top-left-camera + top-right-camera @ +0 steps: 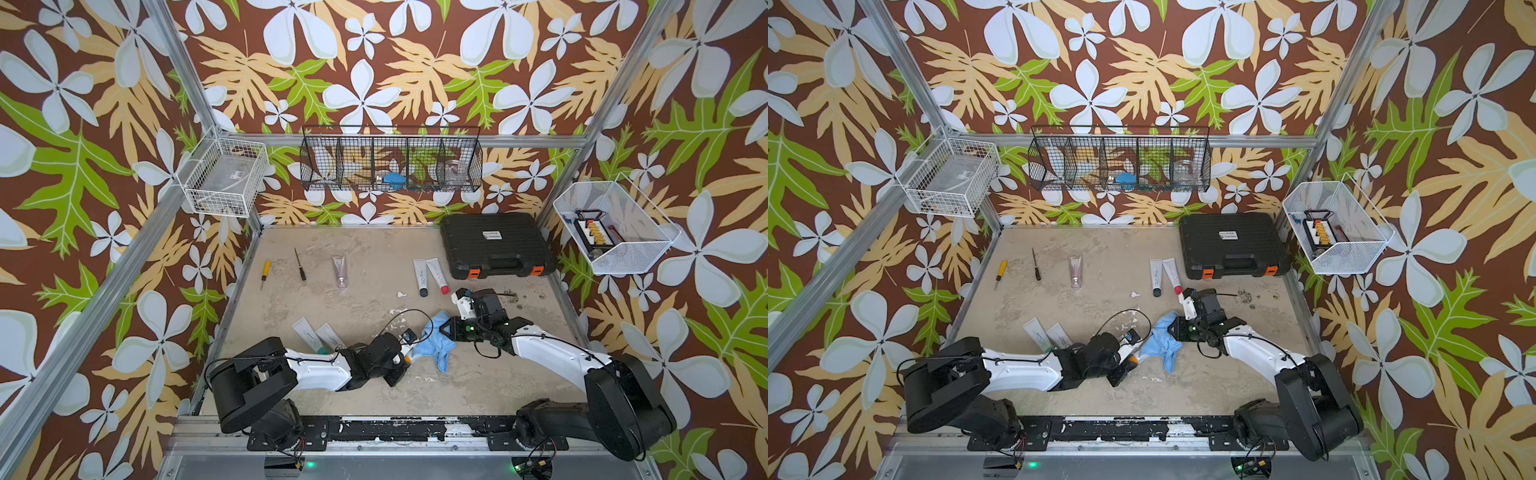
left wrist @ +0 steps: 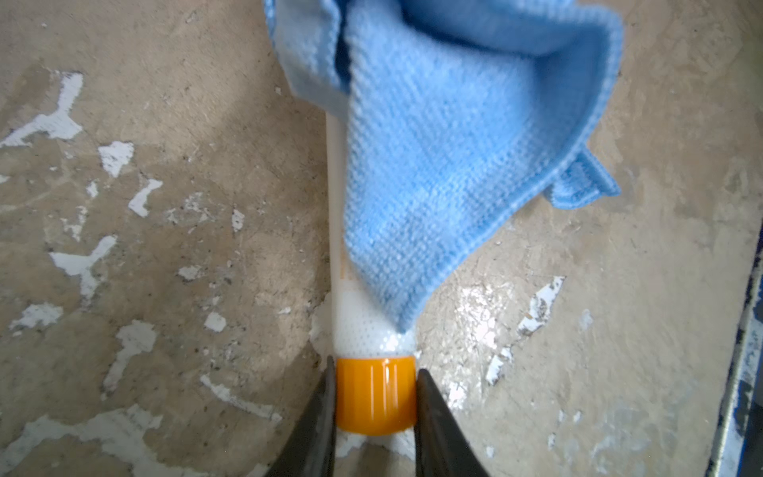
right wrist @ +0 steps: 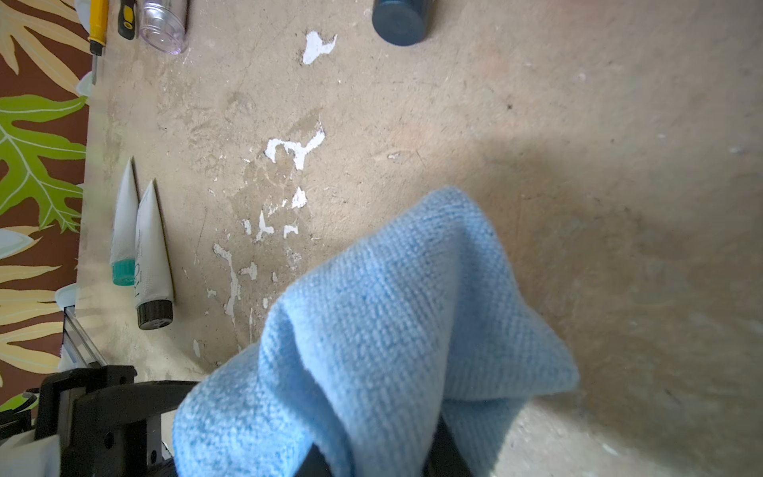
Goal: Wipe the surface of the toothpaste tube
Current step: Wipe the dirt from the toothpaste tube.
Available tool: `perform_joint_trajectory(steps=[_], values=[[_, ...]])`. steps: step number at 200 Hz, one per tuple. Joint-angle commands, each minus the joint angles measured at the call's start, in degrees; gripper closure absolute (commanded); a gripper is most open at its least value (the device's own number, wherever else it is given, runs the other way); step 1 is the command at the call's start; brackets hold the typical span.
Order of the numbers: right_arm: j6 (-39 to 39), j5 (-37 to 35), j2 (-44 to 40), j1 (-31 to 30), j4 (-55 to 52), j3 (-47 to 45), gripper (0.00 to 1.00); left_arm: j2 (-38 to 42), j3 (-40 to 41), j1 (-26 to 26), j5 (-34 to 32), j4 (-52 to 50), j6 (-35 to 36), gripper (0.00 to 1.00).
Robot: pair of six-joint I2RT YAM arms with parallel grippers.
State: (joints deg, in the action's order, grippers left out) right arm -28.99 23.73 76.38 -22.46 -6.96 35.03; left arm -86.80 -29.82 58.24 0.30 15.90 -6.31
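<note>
Both top views look steeply down from high above the front of the table [image 1: 374, 257], far enough to take in all of it, and they share nearly everything. The left wrist camera sits low and close, facing along the tube [image 2: 359, 338] toward the cloth [image 2: 454, 144]; the right wrist camera, equally close, faces over that same cloth toward the table's left edge.

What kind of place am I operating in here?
Likely a staged robot test cell, not a home: aluminium frame posts, leaf-print wall panels, and wire baskets hung around a worn tabletop.
</note>
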Motion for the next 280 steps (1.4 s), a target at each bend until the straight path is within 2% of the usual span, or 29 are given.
perform_joint_trajectory(steps=[1, 12, 33, 58, 78, 111, 131, 155, 207, 280], values=[[2.1, -1.6, -0.6, -0.1, -2.4, 0.7, 0.64, -0.2, 0.1, -0.1, 0.6, 1.2, 0.6, 0.71], [2.3, -2.2, -1.1, -0.1, -3.2, 0.7, 0.59, -0.3, 0.0, -0.1, 0.7, 1.2, 0.6, 0.71], [2.4, -2.6, -1.9, -0.1, -3.9, 0.4, 0.55, -0.5, -0.1, -0.1, 0.7, 1.0, 0.7, 0.72], [2.3, -3.2, -2.2, 0.0, -3.5, -0.8, 0.56, -0.5, -0.2, -0.1, 0.8, 1.0, 0.7, 0.72], [1.5, -1.9, -1.1, 0.0, -1.8, -1.5, 0.71, -0.5, -0.1, -0.1, 0.8, 1.0, 0.8, 0.72], [0.9, -0.8, 1.5, 0.0, 1.2, -1.7, 0.75, -0.2, -0.1, -0.1, 1.3, 1.1, 0.8, 0.72], [1.0, -0.1, 3.3, -0.1, 2.0, -1.1, 0.90, -0.2, -0.1, -0.1, 1.3, 1.3, 0.8, 0.72], [1.5, -0.1, 4.6, -1.3, 1.8, 0.1, 1.00, -0.6, -0.2, -0.1, 1.2, 1.3, 0.9, 0.76], [0.0, -0.1, 7.4, -5.5, 3.9, -0.1, 1.00, -1.1, -0.4, -0.1, 1.1, 1.8, 1.1, 0.79], [-7.3, 0.9, 9.4, -14.6, 9.1, -1.6, 1.00, -1.8, -0.8, -0.3, 0.4, 2.2, 1.6, 0.79]])
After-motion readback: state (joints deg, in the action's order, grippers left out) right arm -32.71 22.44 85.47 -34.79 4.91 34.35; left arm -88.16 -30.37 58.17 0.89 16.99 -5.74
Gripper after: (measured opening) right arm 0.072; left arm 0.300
